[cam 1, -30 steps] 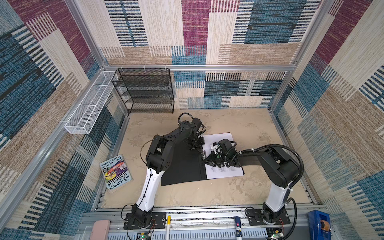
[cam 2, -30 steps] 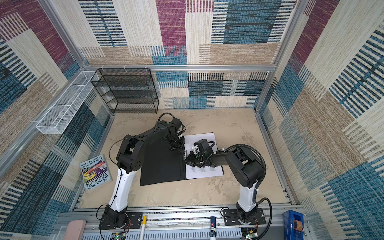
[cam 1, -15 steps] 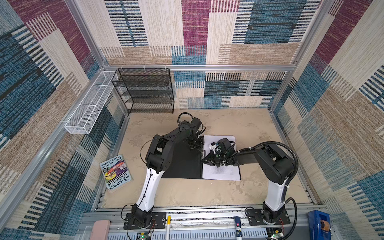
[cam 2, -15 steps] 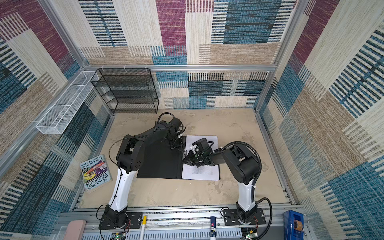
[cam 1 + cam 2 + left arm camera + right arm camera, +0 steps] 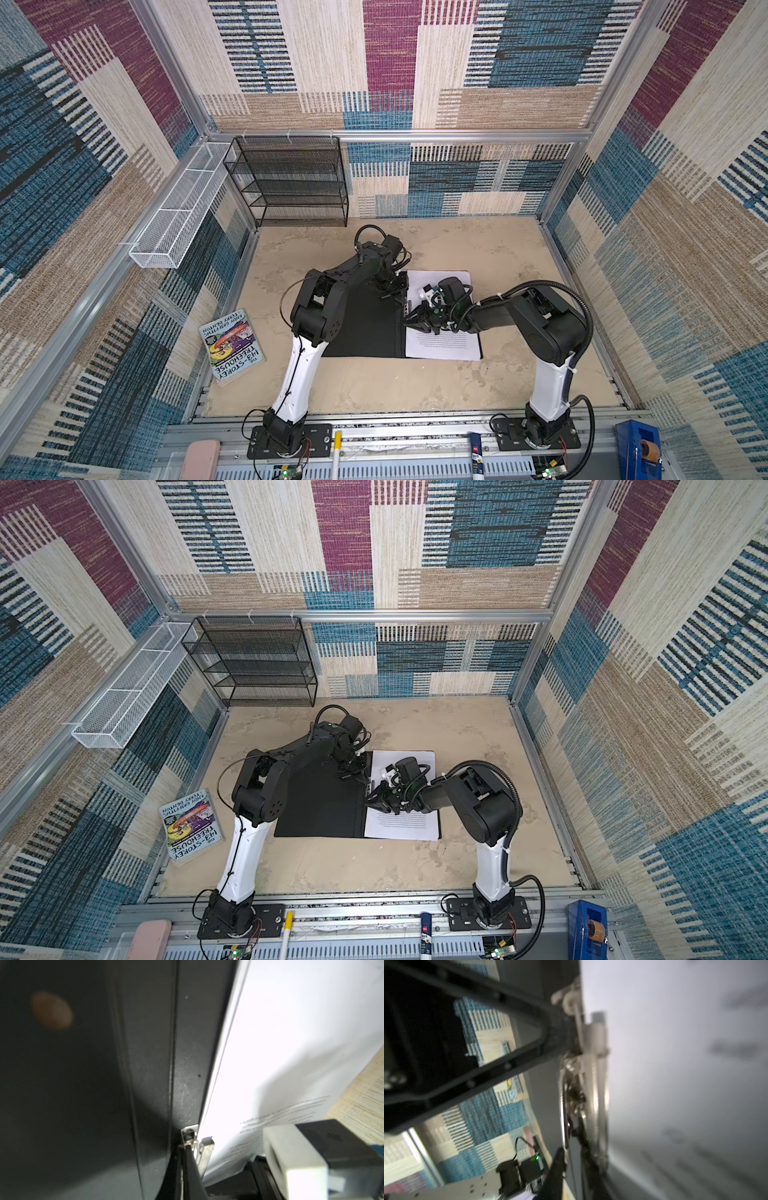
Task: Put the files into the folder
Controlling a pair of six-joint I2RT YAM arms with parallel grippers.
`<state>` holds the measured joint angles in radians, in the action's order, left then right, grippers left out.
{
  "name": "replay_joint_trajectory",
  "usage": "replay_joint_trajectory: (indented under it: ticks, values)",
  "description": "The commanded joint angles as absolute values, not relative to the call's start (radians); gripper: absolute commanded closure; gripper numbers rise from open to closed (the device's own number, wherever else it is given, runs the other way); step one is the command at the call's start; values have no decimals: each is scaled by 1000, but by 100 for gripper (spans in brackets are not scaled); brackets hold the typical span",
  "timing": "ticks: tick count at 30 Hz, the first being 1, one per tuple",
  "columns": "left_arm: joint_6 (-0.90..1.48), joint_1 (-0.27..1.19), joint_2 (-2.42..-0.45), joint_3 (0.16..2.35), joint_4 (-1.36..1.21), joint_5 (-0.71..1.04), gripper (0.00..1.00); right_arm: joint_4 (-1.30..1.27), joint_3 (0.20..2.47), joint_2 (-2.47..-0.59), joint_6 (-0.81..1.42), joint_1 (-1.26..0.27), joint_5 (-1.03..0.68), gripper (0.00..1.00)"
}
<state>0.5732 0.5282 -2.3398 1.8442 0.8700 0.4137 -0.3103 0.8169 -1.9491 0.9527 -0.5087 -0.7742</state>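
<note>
The folder (image 5: 357,332) lies open at mid-frame in both top views, black inside up. The files (image 5: 442,347) sit on its right half, against the spine. The left pincer (image 5: 397,291), closed, bears on the clip (image 5: 188,1135), likely to steady the folder. The right pincer (image 5: 407,321) meets the clip lower in frame; I cannot tell how far it is open.

Both arms (image 5: 316,307) blk w/ white lower links (image 5: 297,374), looped blk cables (image 5: 582,307).

A lab robot cell: aluminium frame (image 5: 457,135), patchwork-carpet walls (image 5: 390,50), 2 robot arms (image 5: 300,374) bolted to a front rail (image 5: 415,420).
</note>
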Motion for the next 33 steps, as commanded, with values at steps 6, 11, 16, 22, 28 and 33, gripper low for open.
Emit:
replay_joint_trajectory:
  ticks: [6, 11, 16, 22, 28, 33]
  values:
    - [612, 537, -2388, 1777, 926, 259, 100, 29, 878, -1990, 914, -503, -538, 67]
    - [612, 536, -2389, 1781, 927, 258, 100, 32, 892, -1960, 904, -502, -571, 67]
    - [613, 537, -2390, 1780, 927, 257, 100, 63, 913, -1911, 884, -502, -605, 64]
    - [615, 533, -2391, 1778, 928, 255, 100, 83, 960, -1867, 882, -502, -647, 60]
    - [625, 527, -2392, 1769, 918, 276, 100, 86, 980, -1859, 893, -502, -676, 55]
    - [630, 521, -2388, 1763, 913, 284, 100, 92, 968, -1826, 903, -502, -683, 51]
